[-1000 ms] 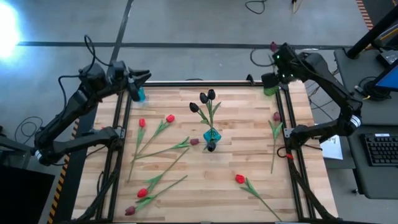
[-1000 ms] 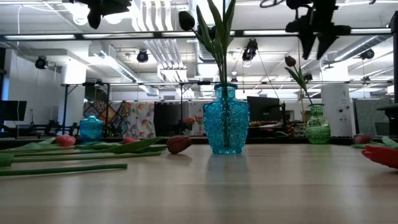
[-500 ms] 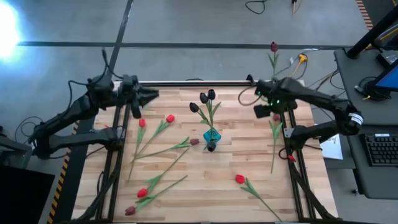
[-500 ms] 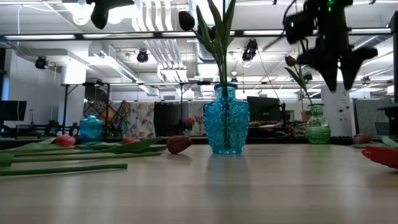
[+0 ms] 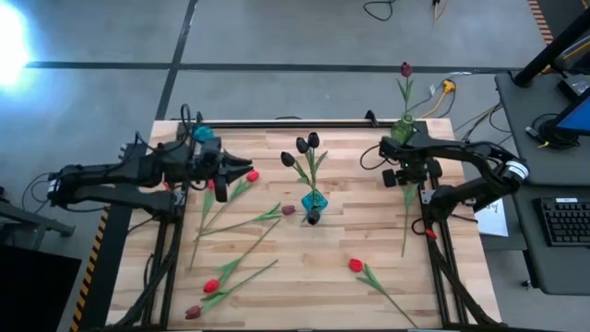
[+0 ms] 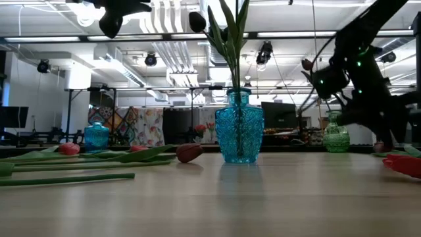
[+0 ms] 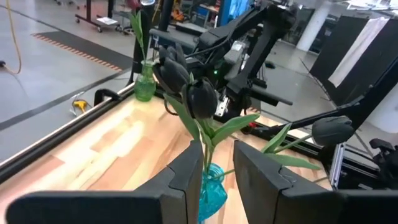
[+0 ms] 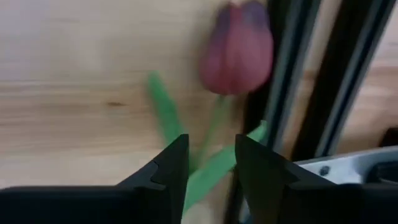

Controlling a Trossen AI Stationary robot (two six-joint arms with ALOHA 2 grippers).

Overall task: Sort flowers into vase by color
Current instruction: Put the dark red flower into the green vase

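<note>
A maroon flower (image 8: 236, 50) lies on the wooden table at its right edge, its stem (image 5: 406, 221) running toward the near side. My right gripper (image 8: 211, 168) points down over it, open, a finger on either side of the stem just below the head. I cannot tell whether they touch it. In the high view the gripper (image 5: 408, 177) hides the head. A blue vase (image 5: 313, 200) at the centre holds black flowers (image 5: 304, 148). A green vase (image 5: 403, 129) at the far right holds a maroon flower (image 5: 406, 69). My left gripper (image 5: 249, 169) hangs level left of the blue vase, open (image 7: 217, 180) and empty.
Red flowers (image 5: 252, 175) (image 5: 210, 183) (image 5: 355, 266) and dark ones (image 5: 289, 210) lie scattered on the left and near parts of the table. A small blue vase (image 5: 203, 136) stands at the far left. Black frame rails (image 5: 433, 231) run along the table's left and right edges.
My right gripper has come down from above the green vase toward the near side, tipping to point down over the maroon flower at the right edge. My left gripper has swung from the far left corner toward the blue vase and sunk a little.
</note>
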